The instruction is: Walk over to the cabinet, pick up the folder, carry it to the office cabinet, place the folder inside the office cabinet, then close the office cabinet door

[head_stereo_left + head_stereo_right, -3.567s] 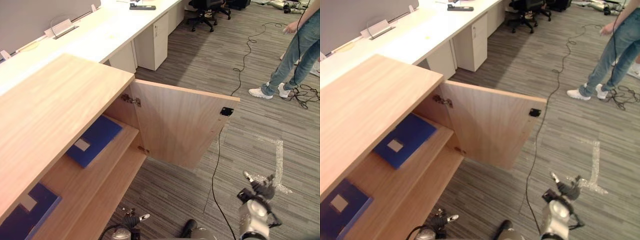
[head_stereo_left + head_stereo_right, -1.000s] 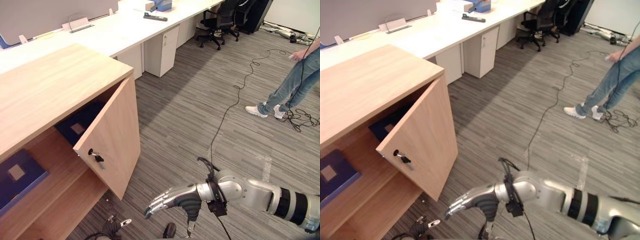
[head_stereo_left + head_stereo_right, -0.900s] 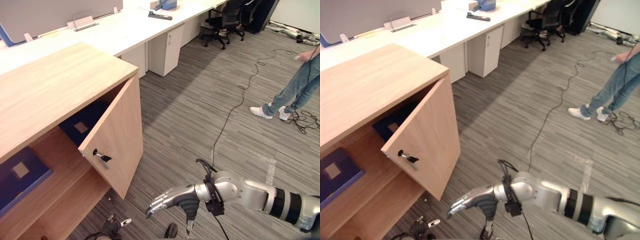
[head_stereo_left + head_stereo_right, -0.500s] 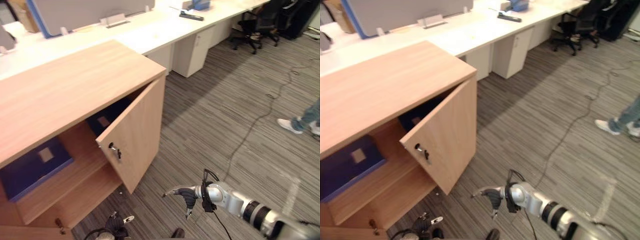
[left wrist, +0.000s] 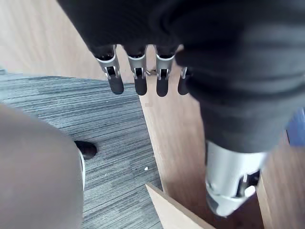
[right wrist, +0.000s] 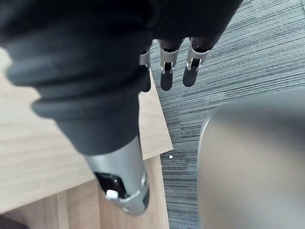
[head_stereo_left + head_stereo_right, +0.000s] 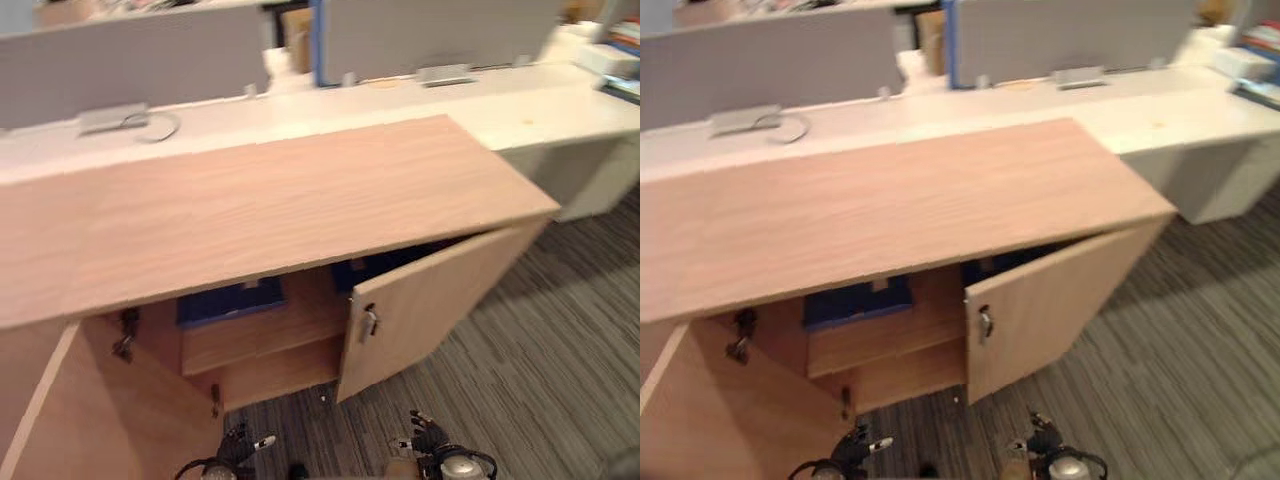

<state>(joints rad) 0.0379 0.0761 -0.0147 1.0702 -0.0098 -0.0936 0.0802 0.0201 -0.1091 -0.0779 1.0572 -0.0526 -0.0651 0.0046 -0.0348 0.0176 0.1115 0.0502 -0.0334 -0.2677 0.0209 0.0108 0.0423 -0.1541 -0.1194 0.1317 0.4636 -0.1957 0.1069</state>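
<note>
The wooden office cabinet (image 7: 270,205) stands before me. Its right door (image 7: 430,305), with a key in the lock (image 7: 368,323), hangs partly open. The left door (image 7: 90,420) is swung out toward me. On the upper shelf lies a blue folder (image 7: 232,300); a second blue folder (image 7: 1005,262) shows behind the right door's top edge. My left hand (image 7: 243,443) and right hand (image 7: 425,440) hang low in front of the cabinet, apart from it. Each wrist view shows straight fingers (image 5: 137,71) (image 6: 167,62) holding nothing.
A long white desk (image 7: 520,100) with grey partition panels (image 7: 130,60) runs behind the cabinet. Grey striped carpet (image 7: 560,380) lies to the right of the doors.
The view has swung round to face the cabinet front. My right arm, stretched out toward the right door before, now hangs low. That door went from wide open to partly open.
</note>
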